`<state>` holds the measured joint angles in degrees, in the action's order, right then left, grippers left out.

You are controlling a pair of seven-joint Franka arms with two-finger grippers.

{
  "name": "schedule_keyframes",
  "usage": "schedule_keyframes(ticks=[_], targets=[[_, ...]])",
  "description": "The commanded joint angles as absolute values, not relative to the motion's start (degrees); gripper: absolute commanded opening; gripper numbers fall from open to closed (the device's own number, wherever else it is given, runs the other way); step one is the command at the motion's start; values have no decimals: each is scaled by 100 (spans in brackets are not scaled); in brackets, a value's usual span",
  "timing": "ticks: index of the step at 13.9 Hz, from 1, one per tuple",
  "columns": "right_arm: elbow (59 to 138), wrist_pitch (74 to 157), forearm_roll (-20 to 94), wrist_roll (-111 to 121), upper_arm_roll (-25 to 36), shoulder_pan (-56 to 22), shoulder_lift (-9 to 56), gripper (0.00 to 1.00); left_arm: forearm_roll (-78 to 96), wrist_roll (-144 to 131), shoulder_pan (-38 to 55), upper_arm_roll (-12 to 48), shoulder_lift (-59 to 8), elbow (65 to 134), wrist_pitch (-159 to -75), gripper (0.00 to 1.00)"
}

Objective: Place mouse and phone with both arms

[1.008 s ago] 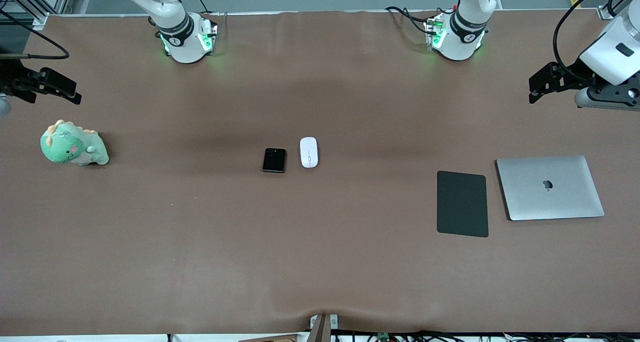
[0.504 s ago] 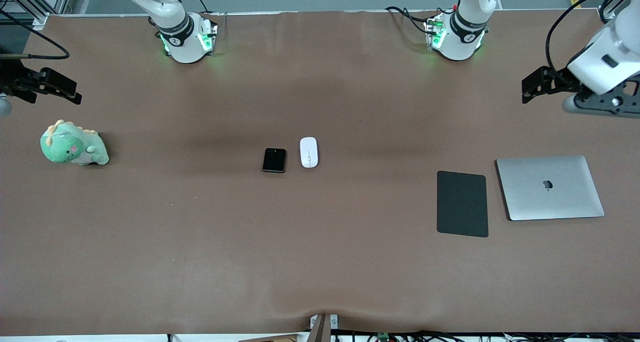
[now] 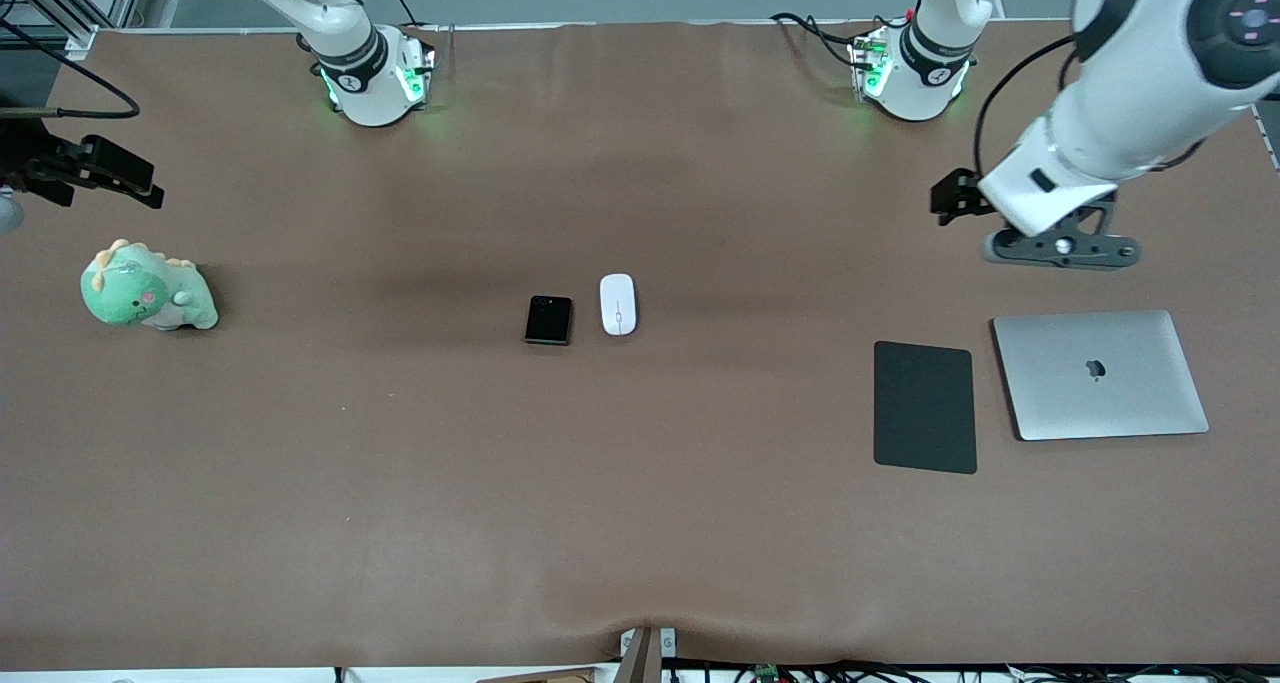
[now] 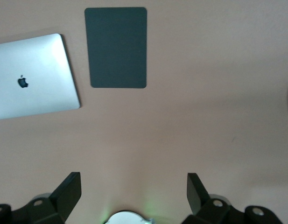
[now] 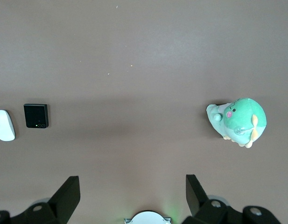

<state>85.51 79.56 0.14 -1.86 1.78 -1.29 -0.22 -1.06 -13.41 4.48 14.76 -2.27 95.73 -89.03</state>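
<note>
Mouse (image 3: 618, 304) and phone (image 3: 548, 320) lie just beside each other mid-table, phone toward the right arm's end. Left gripper (image 4: 134, 193) hangs over bare table, jaws spread wide, empty, near the black pad (image 3: 925, 406) and laptop (image 3: 1100, 374). Right gripper (image 5: 133, 193) waits over the table's right-arm end by the green plush (image 3: 146, 288), jaws wide, empty.

Table (image 3: 400, 483) cover reads to me as matt brown sheet, faintly rippled at the camera edge. Mouse (image 3: 618, 304): smooth white plastic, glossy. Phone (image 3: 548, 320): black, smooth, slight sheen. Pad (image 3: 925, 407): flat dark grey, fully matt. Laptop (image 3: 1100, 375): brushed silver metal, satin finish. Dinosaur toy (image 3: 146, 287): soft green plush. Arms I see as glossy white shells; the gripper fingers (image 4: 69, 192) look like matt black plastic.
</note>
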Motion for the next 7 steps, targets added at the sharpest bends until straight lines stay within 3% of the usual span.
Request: schedule_keyframes(ticks=[1, 4, 7], targets=[[8657, 8007, 44, -185, 132, -79, -114, 100, -79, -1879, 413, 1862, -210, 9940, -9306, 100], [8666, 8007, 44, -185, 132, -70, -114, 100, -123, -2572, 544, 2310, -526, 9949, -9544, 100], [8666, 8007, 44, -185, 132, -70, -114, 100, -141, -3232, 1035, 2355, -808, 9940, -9860, 100]])
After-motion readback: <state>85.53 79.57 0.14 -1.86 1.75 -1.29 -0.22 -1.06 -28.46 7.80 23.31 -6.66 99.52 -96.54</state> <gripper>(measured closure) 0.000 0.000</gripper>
